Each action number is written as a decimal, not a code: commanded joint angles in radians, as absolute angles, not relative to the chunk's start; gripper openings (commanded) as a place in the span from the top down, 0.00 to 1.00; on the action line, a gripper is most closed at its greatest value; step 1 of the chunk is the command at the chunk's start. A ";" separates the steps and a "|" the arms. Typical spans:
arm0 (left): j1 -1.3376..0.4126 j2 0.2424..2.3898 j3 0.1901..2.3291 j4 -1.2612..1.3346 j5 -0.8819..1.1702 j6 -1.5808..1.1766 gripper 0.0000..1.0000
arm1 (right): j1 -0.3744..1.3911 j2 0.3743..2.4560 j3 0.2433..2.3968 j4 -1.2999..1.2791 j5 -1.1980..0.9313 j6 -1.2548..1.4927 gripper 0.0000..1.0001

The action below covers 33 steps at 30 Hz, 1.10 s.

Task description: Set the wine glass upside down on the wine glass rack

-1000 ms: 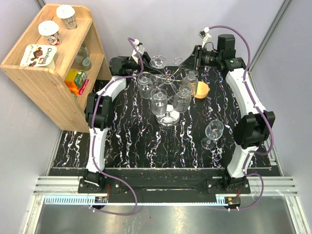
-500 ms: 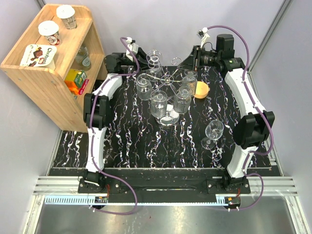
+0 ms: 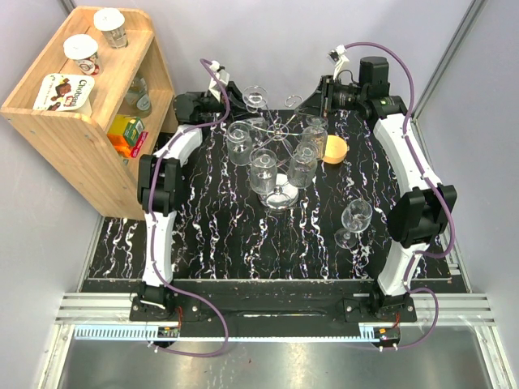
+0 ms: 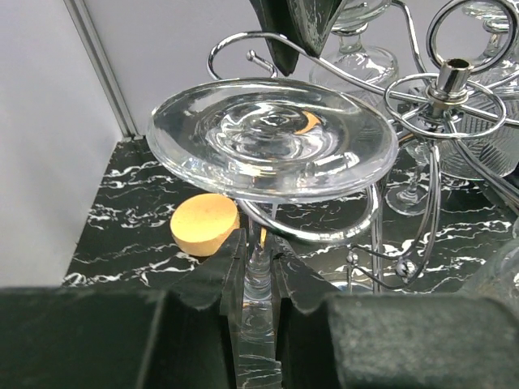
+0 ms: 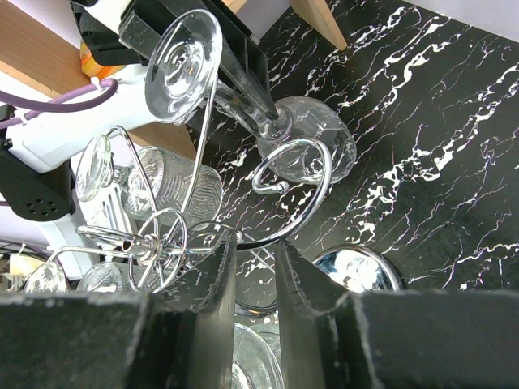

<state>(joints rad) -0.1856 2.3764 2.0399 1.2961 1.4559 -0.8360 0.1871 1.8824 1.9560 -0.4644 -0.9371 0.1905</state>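
Note:
The wine glass rack (image 3: 280, 130) stands at the back middle, with several glasses hanging upside down from its arms. My left gripper (image 3: 233, 108) is shut on the stem of a wine glass (image 4: 258, 271) held foot-up. The glass's round foot (image 4: 272, 138) sits just above a curled chrome arm (image 4: 324, 233), and its bowl is hidden in the left wrist view. The right wrist view shows that foot (image 5: 182, 65) and bowl (image 5: 312, 146). My right gripper (image 5: 255, 243) is shut on another wire arm of the rack (image 5: 154, 243). It sits at the rack's back right (image 3: 324, 101).
A second wine glass (image 3: 354, 219) stands upright on the black marbled table at the right. An orange disc (image 3: 336, 149) lies right of the rack and shows in the left wrist view (image 4: 204, 223). A wooden shelf (image 3: 57, 121) with cups and boxes stands at the left. Grey walls close the back.
My left arm has drawn back to the left, and the held glass's foot has shifted slightly left and back over the rack arm. The right arm has stayed put.

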 commanded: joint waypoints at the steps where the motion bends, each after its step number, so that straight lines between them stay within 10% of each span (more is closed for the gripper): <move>1: -0.161 2.277 1.993 1.667 1.391 -0.888 1.00 | 0.227 1.859 1.940 -0.519 -0.923 0.141 0.99; 30: -0.192 2.043 1.563 1.667 1.467 -0.747 1.00 | 0.216 1.844 1.913 -0.497 -0.874 0.161 0.96; 33: -0.192 2.060 1.571 1.667 1.457 -0.752 0.84 | 0.215 1.841 1.911 -0.495 -0.870 0.161 0.93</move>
<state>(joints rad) -0.1776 2.0991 1.5742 1.3006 1.4162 -0.7799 0.1978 1.8576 1.9350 -0.4606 -0.9344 0.1989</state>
